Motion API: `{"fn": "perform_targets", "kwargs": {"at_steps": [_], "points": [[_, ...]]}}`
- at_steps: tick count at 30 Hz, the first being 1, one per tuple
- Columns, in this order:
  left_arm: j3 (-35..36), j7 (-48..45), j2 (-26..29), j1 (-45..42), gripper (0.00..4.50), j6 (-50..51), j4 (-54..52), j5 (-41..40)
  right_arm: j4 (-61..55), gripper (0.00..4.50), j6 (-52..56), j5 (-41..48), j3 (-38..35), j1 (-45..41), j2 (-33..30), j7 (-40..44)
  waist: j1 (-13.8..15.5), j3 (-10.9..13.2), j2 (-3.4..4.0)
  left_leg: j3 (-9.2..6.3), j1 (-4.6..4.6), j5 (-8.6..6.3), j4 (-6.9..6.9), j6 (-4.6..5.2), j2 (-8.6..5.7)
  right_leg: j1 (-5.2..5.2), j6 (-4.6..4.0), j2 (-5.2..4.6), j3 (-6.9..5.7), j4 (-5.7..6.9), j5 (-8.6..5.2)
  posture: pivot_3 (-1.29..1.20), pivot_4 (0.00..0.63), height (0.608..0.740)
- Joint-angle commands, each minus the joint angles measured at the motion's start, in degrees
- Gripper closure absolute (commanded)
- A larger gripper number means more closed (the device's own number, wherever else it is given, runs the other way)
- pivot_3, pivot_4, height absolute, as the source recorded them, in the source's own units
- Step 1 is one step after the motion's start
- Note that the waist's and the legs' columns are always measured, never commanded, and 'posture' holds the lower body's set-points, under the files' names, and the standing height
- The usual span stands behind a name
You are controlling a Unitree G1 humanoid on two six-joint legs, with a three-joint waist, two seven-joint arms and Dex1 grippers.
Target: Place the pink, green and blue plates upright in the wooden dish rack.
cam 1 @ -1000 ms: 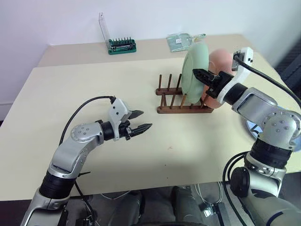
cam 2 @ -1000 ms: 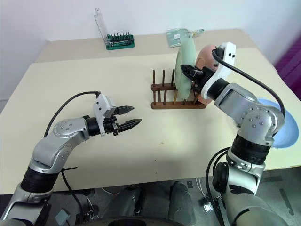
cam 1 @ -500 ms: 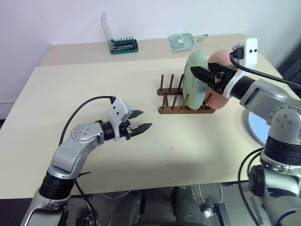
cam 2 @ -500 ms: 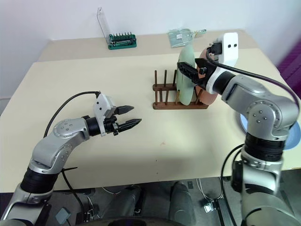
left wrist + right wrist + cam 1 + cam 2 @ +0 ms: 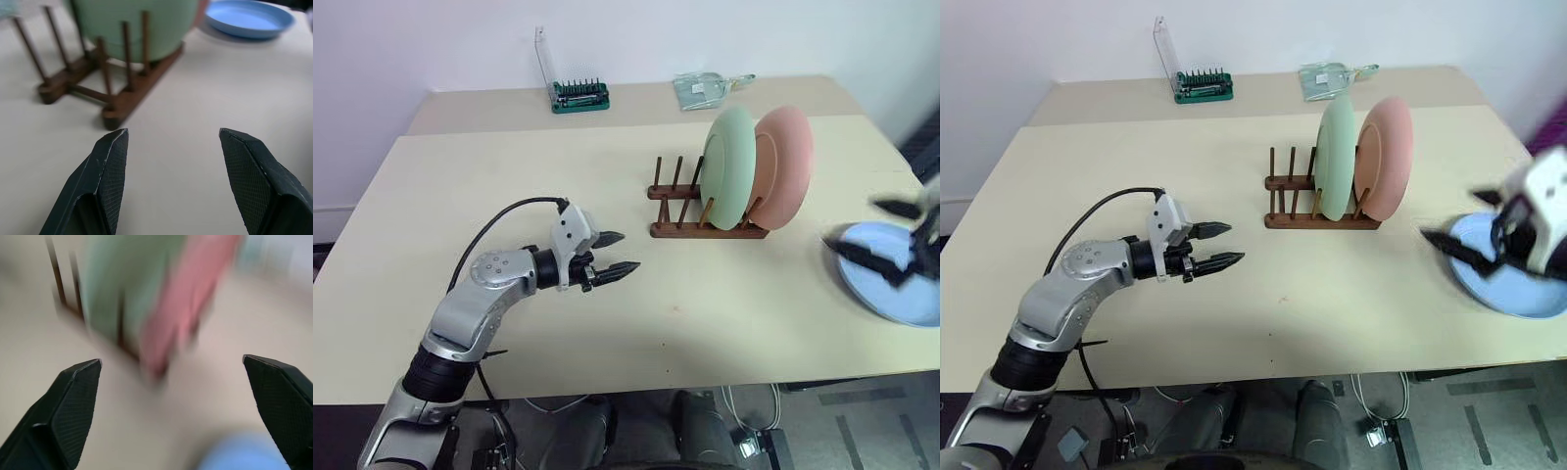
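A: So, rack status?

B: wooden dish rack (image 5: pixel 705 210) sits on the table (image 5: pixel 509 176), right of centre. green plate (image 5: pixel 728 167) and pink plate (image 5: pixel 785 166) both stand upright in it, side by side at its right end, pink one outermost. Left-hand peg slots are free

A: Blue one?

B: blue plate (image 5: pixel 899 284) lies flat on the table near the right edge, well apart from the rack

A: Right gripper?

B: right gripper (image 5: pixel 886 240) is over the blue plate, blurred. Its wrist view shows the two black fingers (image 5: pixel 68 406) spread wide with nothing between them. It isn't touching the plate

A: Left?

B: left gripper (image 5: pixel 617 253) hovers above bare table left of the rack, pointing toward it. Fingers (image 5: pixel 105 171) partly apart, holding nothing. Its wrist view looks at the rack end-on, with the green plate behind the pegs

A: Anything else on the table?

B: green screwdriver-bit holder (image 5: pixel 579 95) at the far edge, clear packet (image 5: pixel 707 88) to its right, both well clear of the rack
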Motion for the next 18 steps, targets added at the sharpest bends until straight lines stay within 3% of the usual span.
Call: {"fn": "perform_targets", "kwargs": {"at_steps": [1,4,10,13,18], "points": [[-1.63,-4.99,1.31,-1.96,1.46,-1.13,-0.51,-0.56,-0.29,0.02,-4.55,-7.11,1.88,3.43,0.51,-2.09,-0.22,-0.01,0.04,0.14,0.04,0.00,0.00,0.00,0.02,-0.01,0.01,0.00,0.11,0.00,0.00,0.00,0.150,0.740],[-2.63,-6.20,1.04,-3.52,1.46,-2.72,1.42,0.94,2.77,0.02,-5.91,-12.96,8.38,4.99,2.58,-7.33,-0.03,-0.01,-0.02,0.35,0.14,-0.16,0.01,0.28,0.05,0.06,0.06,0.00,0.19,-0.01,0.03,0.00,0.150,0.740],[-3.25,-6.39,-0.08,-4.10,1.46,-3.58,2.16,1.93,12.36,0.02,-11.58,-21.07,17.00,0.11,5.37,-14.01,0.02,0.00,0.00,0.40,0.09,-0.07,0.04,0.13,0.02,0.01,0.07,-0.04,0.24,-0.06,0.04,0.00,0.150,0.740],[-3.43,-6.08,-0.25,-3.90,1.46,-3.90,1.97,2.56,18.08,0.87,-15.53,-25.41,20.73,-1.63,5.63,-16.46,0.01,-0.01,-0.03,0.38,0.10,-0.07,0.04,0.12,0.03,0.01,0.08,-0.03,0.23,-0.06,0.04,0.00,0.150,0.740],[-2.90,-5.51,-0.01,-3.30,1.46,-3.57,1.50,2.79,19.76,3.34,-16.59,-27.02,21.15,-3.74,5.98,-17.60,0.12,-0.01,-0.03,0.37,0.13,-0.07,0.06,0.13,0.03,0.06,0.09,-0.03,0.23,-0.06,0.05,0.00,0.150,0.740]]}}
